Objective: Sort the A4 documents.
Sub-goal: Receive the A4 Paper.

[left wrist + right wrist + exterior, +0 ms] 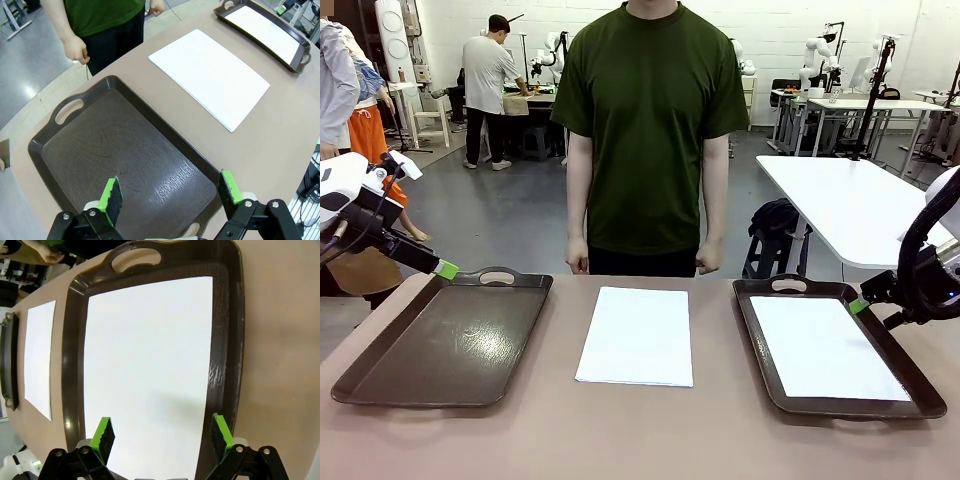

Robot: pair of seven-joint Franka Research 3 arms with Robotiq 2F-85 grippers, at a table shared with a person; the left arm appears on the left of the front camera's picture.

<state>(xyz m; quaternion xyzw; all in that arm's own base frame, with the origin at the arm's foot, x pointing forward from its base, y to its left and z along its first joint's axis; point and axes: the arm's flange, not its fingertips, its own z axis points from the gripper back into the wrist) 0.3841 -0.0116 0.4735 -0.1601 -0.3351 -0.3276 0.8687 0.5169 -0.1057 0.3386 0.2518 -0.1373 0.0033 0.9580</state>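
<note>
The table [640,430] carries two brown trays flanking the pile of A4 documents [637,335]: the empty tray [450,340] left of the pile, the right tray [753,340] holding one white sheet [825,348]. The pile's long axis runs toward the person. The left gripper [170,185] hovers over the empty tray and the right gripper [162,429] over the sheet, both with jaws apart and neither clearly nearer the pile. How many sheets the pile holds is impossible to tell.

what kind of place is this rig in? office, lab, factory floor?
Most likely a robotics lab in an open workshop hall: bare grey floor, white worktables behind, and a staged table with a left tray, a right tray holding an A4 sheet, and A4 documents between them.
</note>
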